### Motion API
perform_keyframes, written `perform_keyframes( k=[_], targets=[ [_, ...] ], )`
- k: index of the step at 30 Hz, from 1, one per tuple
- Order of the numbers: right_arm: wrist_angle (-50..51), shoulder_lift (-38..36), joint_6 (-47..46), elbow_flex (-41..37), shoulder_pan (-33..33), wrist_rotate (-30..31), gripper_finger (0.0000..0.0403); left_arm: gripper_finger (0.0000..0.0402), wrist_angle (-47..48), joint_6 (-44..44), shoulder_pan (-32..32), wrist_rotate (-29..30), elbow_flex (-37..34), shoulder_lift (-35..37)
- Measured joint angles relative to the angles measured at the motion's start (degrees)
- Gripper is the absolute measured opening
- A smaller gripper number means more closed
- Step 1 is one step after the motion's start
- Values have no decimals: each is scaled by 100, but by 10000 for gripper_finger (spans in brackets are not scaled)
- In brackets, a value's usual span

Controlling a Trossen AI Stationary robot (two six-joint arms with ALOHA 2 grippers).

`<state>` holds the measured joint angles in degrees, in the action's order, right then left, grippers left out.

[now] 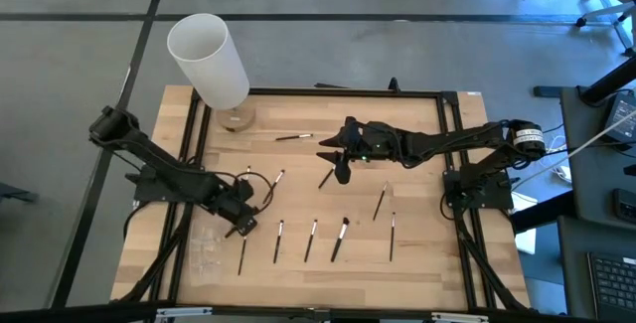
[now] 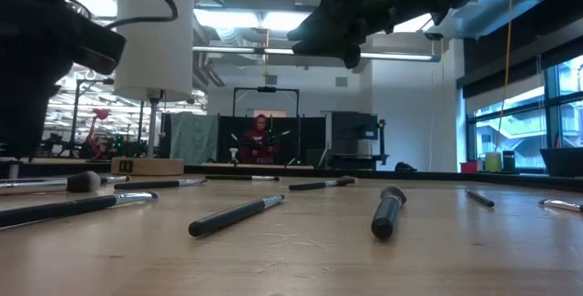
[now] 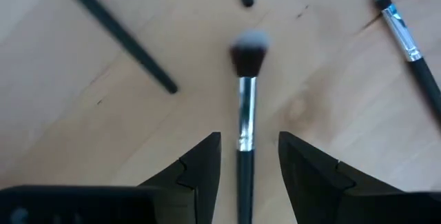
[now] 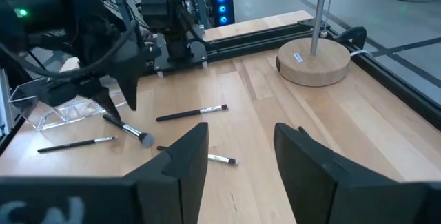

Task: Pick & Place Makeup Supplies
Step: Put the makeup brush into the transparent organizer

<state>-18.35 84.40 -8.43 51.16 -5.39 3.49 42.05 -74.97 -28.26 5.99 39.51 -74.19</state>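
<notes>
**Left claw straddles a fluffy brush on the wooden table**

Now the left gripper (image 1: 241,226) sits low over the light wooden tabletop (image 1: 427,263), its two dark fingers (image 3: 200,165) spread apart. Between them, in the left wrist view, lies a thin dark-handled makeup brush with a silver ferrule and a fluffy grey-tipped head (image 3: 245,107). Its long axis runs straight out along the line of the fingers, head pointing away from the wrist, handle passing back through the gap. The fingers flank the handle on either side; whether they touch it cannot be told.

From above, more slim dark brushes (image 1: 311,240) lie in a loose row across the near half of the table, mostly pointing front to back, well apart from each other. One further brush (image 1: 295,137) lies crosswise near the round wooden base (image 1: 237,119) of a tall white cylinder (image 1: 208,59).

The right gripper (image 1: 341,167) hangs raised above the middle of the table, its fingers wide apart and holding nothing.
</notes>
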Motion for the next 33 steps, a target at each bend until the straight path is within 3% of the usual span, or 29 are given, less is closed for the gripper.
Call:
perform_keyframes(
  k=[15,28,33],
  targets=[
    [27,2,9,0,0,0,165,139,-317,448,36,-170,0,-944],
    [70,2,9,0,0,0,165,50,-230,530,36,-250,26,-1081],
    [69,2,11,0,0,2,165,47,725,505,-8,-55,525,-718]
  ],
)
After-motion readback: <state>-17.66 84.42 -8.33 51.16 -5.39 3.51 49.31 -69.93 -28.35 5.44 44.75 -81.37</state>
